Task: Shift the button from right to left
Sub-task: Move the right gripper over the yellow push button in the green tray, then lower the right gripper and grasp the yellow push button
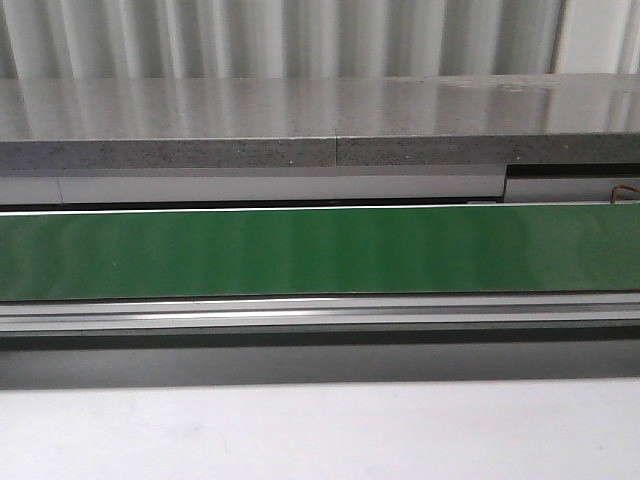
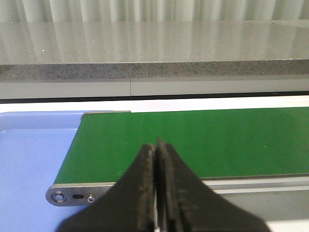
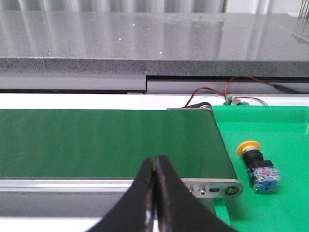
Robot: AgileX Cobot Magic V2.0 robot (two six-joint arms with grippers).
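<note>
The button (image 3: pixel 257 166) lay on its side on the green tray (image 3: pixel 285 130), just beside the right end of the green belt (image 1: pixel 320 250) and not touching it; its yellow cap pointed toward the far edge of the tray and its blue-grey block toward the near edge. Nothing held it. The right gripper (image 3: pixel 154 193) was clenched, its two black fingers (image 3: pixel 143 193) pressed together with nothing between them, and it hung over the near edge of the belt, close to the belt's right end and apart from the button. The left gripper (image 2: pixel 155 193) was also clenched and held nothing, its fingers (image 2: pixel 144 193) meeting over the near edge of the belt near the left end. A blue tray (image 2: pixel 29 159) sat at that left end of the belt. Red and black wires (image 3: pixel 227 89) ran behind the far edge of the green tray. A grey stone counter (image 1: pixel 320 120) stretched along behind the belt, and in the front view neither gripper nor the button was seen, only the belt and the counter
</note>
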